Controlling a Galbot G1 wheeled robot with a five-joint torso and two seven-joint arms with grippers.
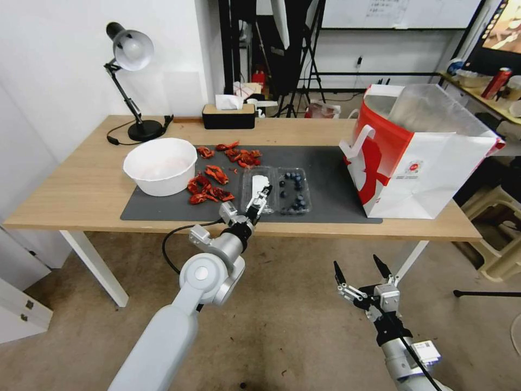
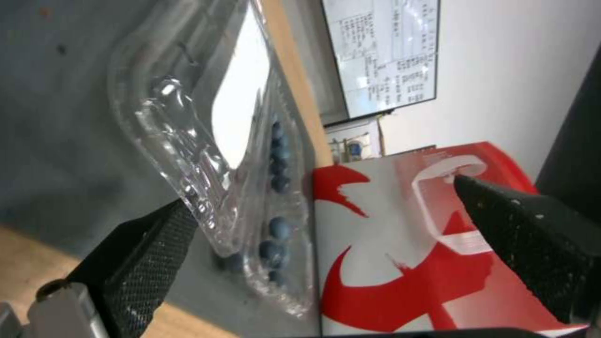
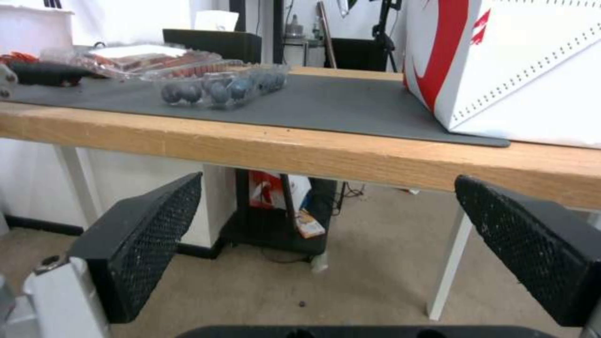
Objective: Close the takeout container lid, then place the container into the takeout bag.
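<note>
The takeout container [image 1: 293, 191] lies open on the grey mat [image 1: 325, 168], its tray half full of dark blueberries [image 2: 279, 188]. The lid [image 1: 258, 182], clear with a white label [image 2: 235, 108], is folded out to the tray's left. My left gripper [image 1: 260, 200] is at the lid's near edge, open, and one finger [image 2: 144, 263] touches the lid's rim, which still lies about flat. The takeout bag [image 1: 418, 157] stands open to the right on the table. My right gripper [image 1: 356, 264] hangs open below the table's front edge, holding nothing.
A white bowl [image 1: 161, 165] and red crayfish pieces [image 1: 217, 174] lie left of the container. A desk lamp [image 1: 133, 54] and a tissue box [image 1: 228, 115] stand at the back. The wooden table edge [image 3: 313, 145] runs just above the right gripper.
</note>
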